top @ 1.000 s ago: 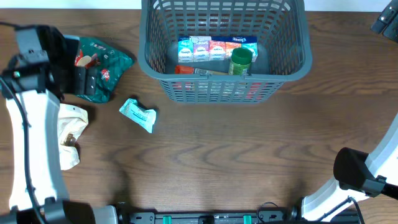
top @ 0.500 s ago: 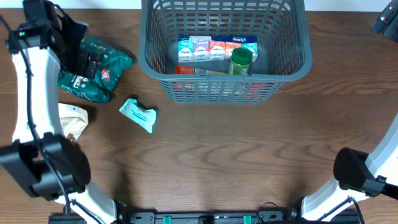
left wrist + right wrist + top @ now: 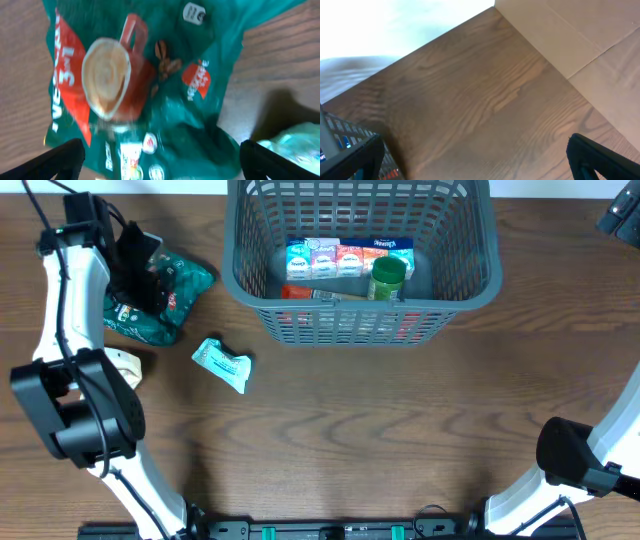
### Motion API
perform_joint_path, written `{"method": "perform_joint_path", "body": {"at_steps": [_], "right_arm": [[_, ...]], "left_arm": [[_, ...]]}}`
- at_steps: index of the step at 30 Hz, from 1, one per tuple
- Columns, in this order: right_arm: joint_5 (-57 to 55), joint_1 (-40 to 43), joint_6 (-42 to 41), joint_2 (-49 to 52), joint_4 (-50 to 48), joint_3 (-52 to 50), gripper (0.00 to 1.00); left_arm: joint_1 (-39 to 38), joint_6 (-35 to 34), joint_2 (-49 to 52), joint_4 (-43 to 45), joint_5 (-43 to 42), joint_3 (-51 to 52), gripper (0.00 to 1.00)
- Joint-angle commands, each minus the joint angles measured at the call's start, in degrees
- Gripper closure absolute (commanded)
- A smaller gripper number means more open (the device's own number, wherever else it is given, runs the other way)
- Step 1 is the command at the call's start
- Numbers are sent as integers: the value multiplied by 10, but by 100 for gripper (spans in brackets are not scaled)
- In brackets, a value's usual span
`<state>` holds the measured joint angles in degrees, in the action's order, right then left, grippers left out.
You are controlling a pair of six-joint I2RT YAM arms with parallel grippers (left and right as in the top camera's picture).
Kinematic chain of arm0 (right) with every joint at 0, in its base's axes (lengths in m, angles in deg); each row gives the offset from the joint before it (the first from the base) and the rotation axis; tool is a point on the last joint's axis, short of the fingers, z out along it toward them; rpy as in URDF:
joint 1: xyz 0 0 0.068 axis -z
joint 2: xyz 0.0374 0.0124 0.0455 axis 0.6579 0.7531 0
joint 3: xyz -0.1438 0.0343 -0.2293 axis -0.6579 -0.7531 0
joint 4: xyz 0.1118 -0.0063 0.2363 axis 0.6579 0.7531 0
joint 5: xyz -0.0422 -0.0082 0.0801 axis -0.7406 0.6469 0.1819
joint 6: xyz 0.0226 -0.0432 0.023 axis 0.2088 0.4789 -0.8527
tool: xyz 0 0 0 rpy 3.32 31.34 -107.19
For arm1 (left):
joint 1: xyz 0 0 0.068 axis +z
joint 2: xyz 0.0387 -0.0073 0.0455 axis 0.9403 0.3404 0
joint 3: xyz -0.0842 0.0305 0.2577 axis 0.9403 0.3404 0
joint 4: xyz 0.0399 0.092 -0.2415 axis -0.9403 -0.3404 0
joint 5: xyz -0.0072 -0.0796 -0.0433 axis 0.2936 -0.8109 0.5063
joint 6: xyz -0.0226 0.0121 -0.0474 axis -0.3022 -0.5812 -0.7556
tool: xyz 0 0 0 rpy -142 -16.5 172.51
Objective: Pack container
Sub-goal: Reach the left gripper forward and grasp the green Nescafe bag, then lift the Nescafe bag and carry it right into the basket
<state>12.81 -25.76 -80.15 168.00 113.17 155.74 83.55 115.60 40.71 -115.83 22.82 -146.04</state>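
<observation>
The dark grey basket stands at the back middle of the table; it holds a row of small cartons, a green-lidded jar and a flat red packet. A corner of its lattice shows in the right wrist view. A green coffee packet lies left of the basket and fills the left wrist view. My left gripper hangs open just over this packet, its fingers wide apart, one on each side. My right gripper is open and empty over bare table at the far right.
A small light-teal packet lies in front of the green packet; its edge shows in the left wrist view. A cream packet lies by the left arm. The right arm's base is at the front right corner.
The left arm has swung away from the front left towards the back and right. Its gripper now sits over the green coffee packet. The right arm and the basket have not moved.
</observation>
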Motion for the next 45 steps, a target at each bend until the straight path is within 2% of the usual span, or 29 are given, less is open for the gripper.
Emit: {"method": "perform_joint_path", "body": {"at_steps": [1,15,22,23,24,26,27,33,45], "right_arm": [[-1,3,-7,2,2,0,1],[-1,3,-7,2,2,0,1],[-1,3,-7,2,2,0,1],[-1,3,-7,2,2,0,1],[-1,3,-7,2,2,0,1],[-1,3,-7,2,2,0,1],[-1,3,-7,2,2,0,1],[-1,3,-7,2,2,0,1],[-1,3,-7,2,2,0,1]], "left_arm": [[4,27,14,13,-11,-16,2],[10,34,121,44,-11,-16,2],[9,-21,171,42,-26,-15,0],[9,-21,173,40,-37,-15,8],[9,-21,174,40,-41,-15,24],[8,-21,174,40,-43,-15,81],[8,-21,174,40,-44,-15,94],[8,-21,174,15,-80,-15,94],[9,-41,115,6,-78,-17,94]]}}
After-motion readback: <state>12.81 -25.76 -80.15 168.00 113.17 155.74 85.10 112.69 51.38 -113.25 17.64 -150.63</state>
